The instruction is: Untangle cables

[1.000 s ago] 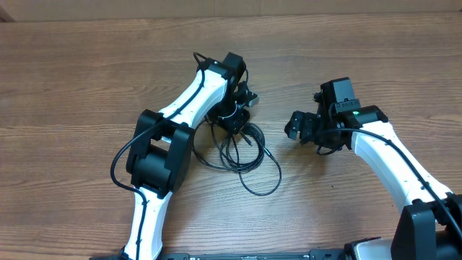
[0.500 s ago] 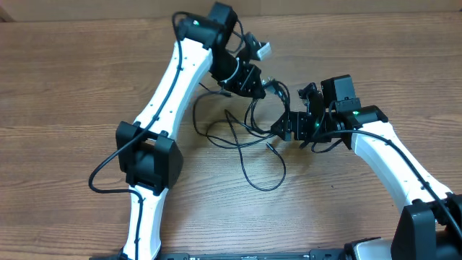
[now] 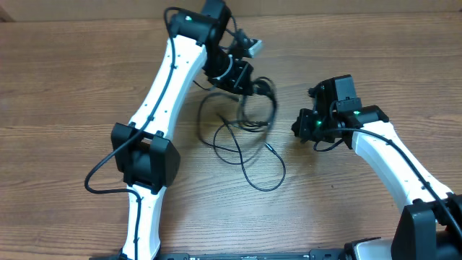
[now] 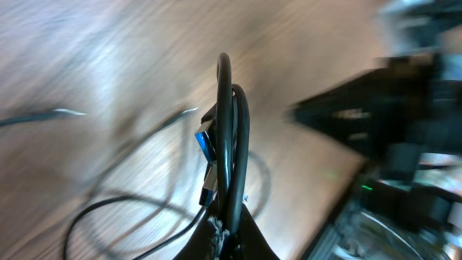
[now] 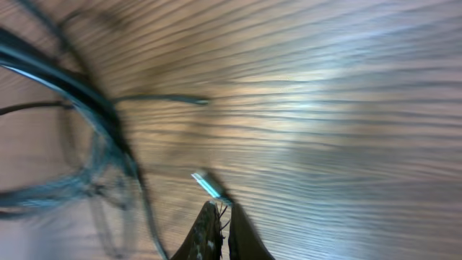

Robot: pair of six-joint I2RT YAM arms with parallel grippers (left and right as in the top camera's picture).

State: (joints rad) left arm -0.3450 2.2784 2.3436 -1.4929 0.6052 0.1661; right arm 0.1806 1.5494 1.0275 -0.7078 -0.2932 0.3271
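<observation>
The cables [image 3: 232, 134] are thin black cords. Part is bunched at my left gripper [image 3: 250, 81], and loose loops trail toward the table's near side. That gripper is shut on the bundle. In the left wrist view a cable loop [image 4: 229, 137] with a blue plug [image 4: 206, 144] stands up from the shut fingers [image 4: 249, 242]. My right gripper [image 3: 296, 128] is shut, a little to the right of the loops. In the right wrist view a silver-tipped plug [image 5: 206, 184] shows just past the closed fingertips of the gripper [image 5: 222, 213]. I cannot tell if they touch it. The overhead view shows a loose silver cable end [image 3: 268, 146].
The wooden table [image 3: 72, 87] carries only the cables and both arms. The left arm [image 3: 162, 79] stretches diagonally to the far middle. The right arm [image 3: 390, 162] comes in from the near right corner. Thick arm cables hang beside each arm.
My left gripper carried the bundle up and away, stretching the loops out. My right gripper went left toward the cables while open, then drew back right and shut.
</observation>
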